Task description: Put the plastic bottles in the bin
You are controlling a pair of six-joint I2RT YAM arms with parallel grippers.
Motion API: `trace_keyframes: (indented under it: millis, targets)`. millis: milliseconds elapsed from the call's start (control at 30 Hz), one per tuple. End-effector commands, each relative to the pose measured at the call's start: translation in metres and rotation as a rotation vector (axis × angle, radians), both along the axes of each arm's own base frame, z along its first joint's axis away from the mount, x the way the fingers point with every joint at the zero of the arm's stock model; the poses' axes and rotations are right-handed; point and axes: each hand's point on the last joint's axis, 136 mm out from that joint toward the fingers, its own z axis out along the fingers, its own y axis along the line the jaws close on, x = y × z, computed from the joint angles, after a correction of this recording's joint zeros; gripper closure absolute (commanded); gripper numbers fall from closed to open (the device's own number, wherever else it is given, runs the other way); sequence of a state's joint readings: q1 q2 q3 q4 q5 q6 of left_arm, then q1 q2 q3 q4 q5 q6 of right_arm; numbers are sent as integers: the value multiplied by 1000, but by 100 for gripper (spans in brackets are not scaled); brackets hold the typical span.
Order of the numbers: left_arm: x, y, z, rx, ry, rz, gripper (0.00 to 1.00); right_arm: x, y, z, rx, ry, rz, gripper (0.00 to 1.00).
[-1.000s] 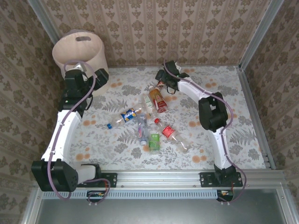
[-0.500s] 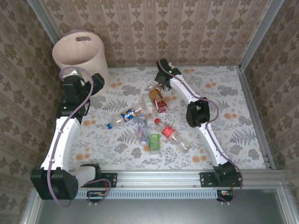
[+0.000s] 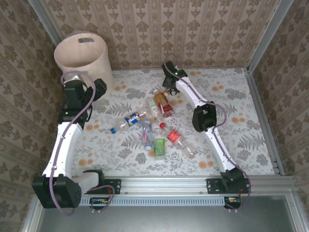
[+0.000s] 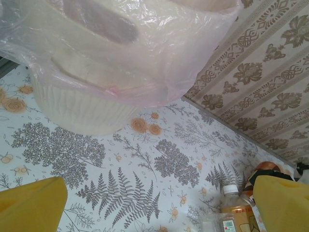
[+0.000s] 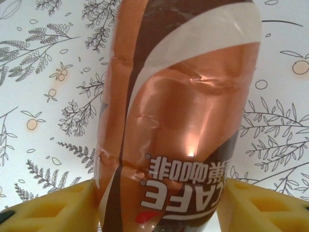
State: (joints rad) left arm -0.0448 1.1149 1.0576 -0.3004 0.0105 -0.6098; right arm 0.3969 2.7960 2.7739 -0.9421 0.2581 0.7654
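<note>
The right gripper (image 5: 157, 193) pinched a copper-labelled bottle (image 5: 183, 96) at the table's (image 3: 231, 96) 12 o'clock. The left gripper (image 4: 159, 208) hung spread beside the bin (image 3: 84, 65) at 10 o'clock. Light, crushable and slick, the bottle looked best gripped mid-body.

Right pincer (image 3: 167, 90) lowered over copper-labelled bottle (image 5: 178, 121), jaws narrowed onto it, left pincer (image 3: 100, 87) backed off bin (image 3: 84, 65).

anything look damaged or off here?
The coffee bottle pinched in the right gripper looks crumpled: its copper label is creased and buckled down one side. Nothing spilled that I can see.
</note>
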Motion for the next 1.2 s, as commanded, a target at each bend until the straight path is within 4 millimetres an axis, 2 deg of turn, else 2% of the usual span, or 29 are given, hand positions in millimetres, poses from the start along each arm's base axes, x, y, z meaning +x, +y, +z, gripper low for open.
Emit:
trace_keyframes:
  millis: [0, 333, 500, 633, 733, 900, 1000, 1167]
  targets:
    - [-4, 5, 1, 7, -9, 16, 0, -19, 5, -14, -9, 85, 10, 35]
    - [-5, 8, -1, 7, -6, 21, 0, -21, 9, -24, 21, 101, -3, 39]
    - [-3, 3, -2, 3, -8, -11, 0, -15, 9, -13, -5, 65, 34, 47]
    - [1, -4, 1, -7, -23, -54, 0, -6, 13, 23, -20, -10, 114, 52]
    - [3, -14, 3, -24, -44, -107, 0, -8, 18, 52, -21, -38, 192, 53]
    - [8, -43, 11, -66, -111, -262, 0, -30, 24, 92, -31, -26, 354, 55]
    - [12, -62, 16, -89, -147, -349, 0, -44, 27, 124, -18, -66, 437, 55]
    - [24, -106, 25, -184, -194, -549, 0, -72, 49, 182, 77, -209, 598, 59]
